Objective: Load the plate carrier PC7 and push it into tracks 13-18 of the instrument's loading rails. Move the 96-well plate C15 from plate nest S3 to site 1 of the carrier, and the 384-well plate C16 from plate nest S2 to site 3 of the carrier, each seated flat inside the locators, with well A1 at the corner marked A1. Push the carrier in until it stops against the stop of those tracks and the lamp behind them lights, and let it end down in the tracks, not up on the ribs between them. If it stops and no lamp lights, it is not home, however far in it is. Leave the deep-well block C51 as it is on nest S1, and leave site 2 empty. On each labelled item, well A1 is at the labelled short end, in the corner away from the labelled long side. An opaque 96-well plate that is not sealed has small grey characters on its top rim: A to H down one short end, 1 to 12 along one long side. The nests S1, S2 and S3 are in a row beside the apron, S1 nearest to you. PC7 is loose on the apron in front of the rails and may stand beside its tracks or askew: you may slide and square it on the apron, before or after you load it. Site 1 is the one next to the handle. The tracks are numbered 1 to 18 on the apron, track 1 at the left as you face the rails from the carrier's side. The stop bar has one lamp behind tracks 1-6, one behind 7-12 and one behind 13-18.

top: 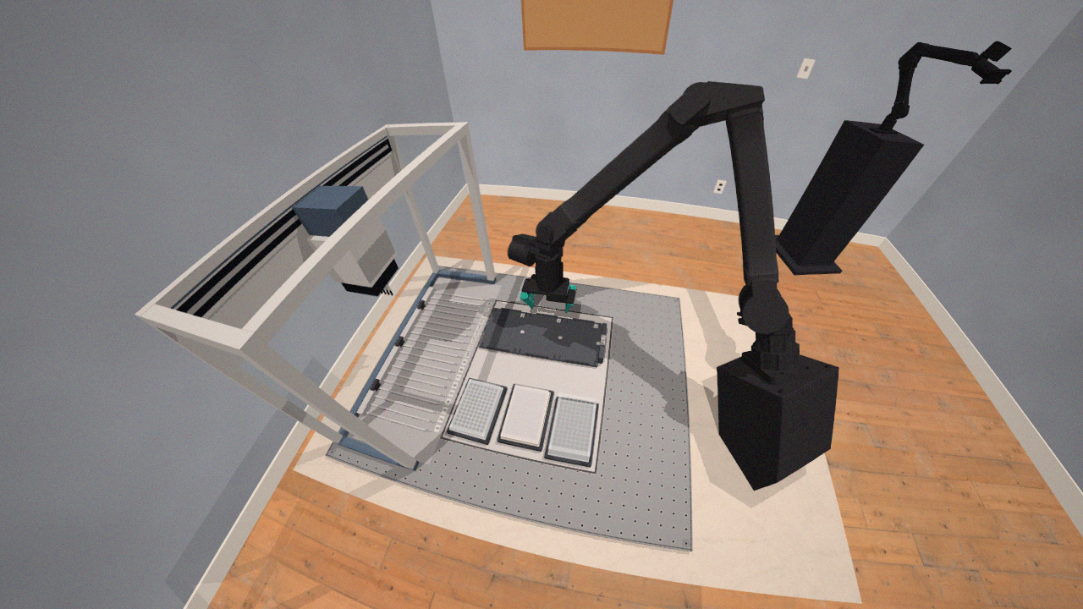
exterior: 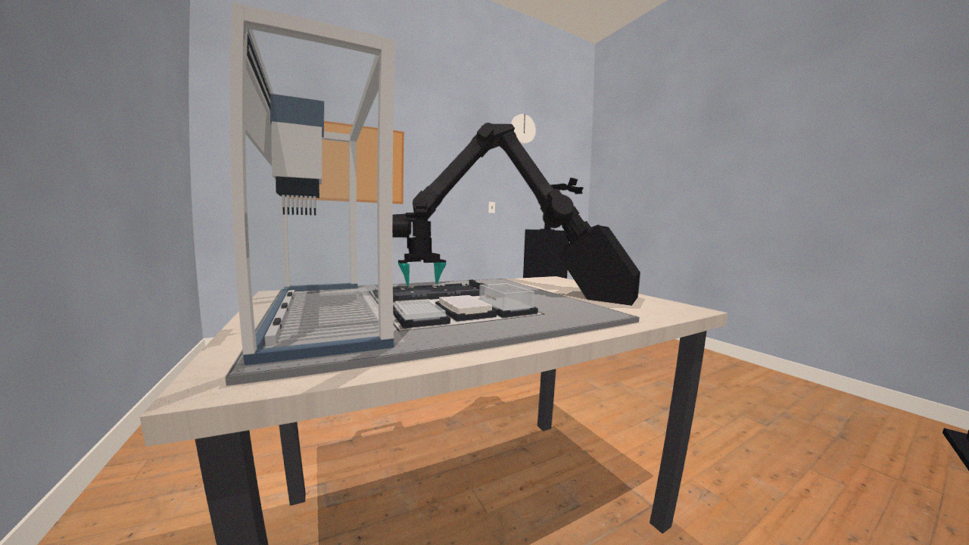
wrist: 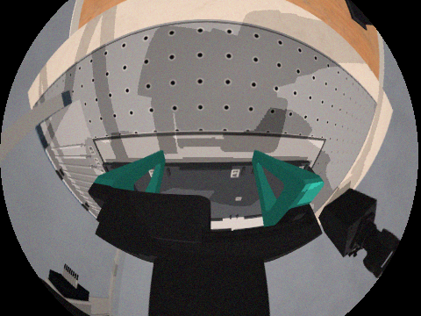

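The dark plate carrier PC7 (top: 546, 337) lies on the pale apron in front of the loading rails (top: 424, 355), with nothing on its sites. My gripper (top: 548, 299) is open and empty, hovering just above the carrier's far long edge. In the wrist view the green fingers straddle that edge of the carrier (wrist: 234, 178). The 96-well plate C15 (top: 476, 408) sits on the nest nearest the rails. The white 384-well plate C16 (top: 524, 414) is on the middle nest. The clear deep-well block C51 (top: 571, 430) is on the nest farthest from the rails.
The white instrument frame (top: 303, 249) with its pipetting head (top: 357, 243) stands over the rails. Three dark, unlit lamps (top: 397, 342) sit along the stop bar. The arm's black base (top: 772, 416) stands to the right of the perforated deck.
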Robot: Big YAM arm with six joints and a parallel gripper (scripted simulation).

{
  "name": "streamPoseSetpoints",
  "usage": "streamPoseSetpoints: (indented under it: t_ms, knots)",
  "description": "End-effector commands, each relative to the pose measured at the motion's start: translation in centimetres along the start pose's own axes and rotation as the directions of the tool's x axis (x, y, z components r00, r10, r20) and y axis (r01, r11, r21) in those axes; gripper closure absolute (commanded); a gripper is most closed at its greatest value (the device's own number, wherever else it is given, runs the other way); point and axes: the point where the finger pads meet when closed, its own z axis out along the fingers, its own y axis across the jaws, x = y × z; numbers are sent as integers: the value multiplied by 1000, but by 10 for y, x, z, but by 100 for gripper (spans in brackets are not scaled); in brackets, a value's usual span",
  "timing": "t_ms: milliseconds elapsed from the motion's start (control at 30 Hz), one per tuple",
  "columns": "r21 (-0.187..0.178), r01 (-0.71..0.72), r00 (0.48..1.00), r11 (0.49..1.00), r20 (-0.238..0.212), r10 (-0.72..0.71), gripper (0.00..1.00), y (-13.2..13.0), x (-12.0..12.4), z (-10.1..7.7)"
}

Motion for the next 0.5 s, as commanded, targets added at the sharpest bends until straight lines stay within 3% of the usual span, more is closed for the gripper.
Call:
streamPoseSetpoints:
  t_ms: [0,167,267,467]
  knots:
    - [-80,-30,999,996,17,32,0,28,-12,-49]
    - [-81,-31,999,996,17,33,0,27,-12,-61]
    - [-62,-22,1000,998,11,22,0,17,-7,-68]
    - [-83,-34,999,996,15,35,0,26,-13,-98]
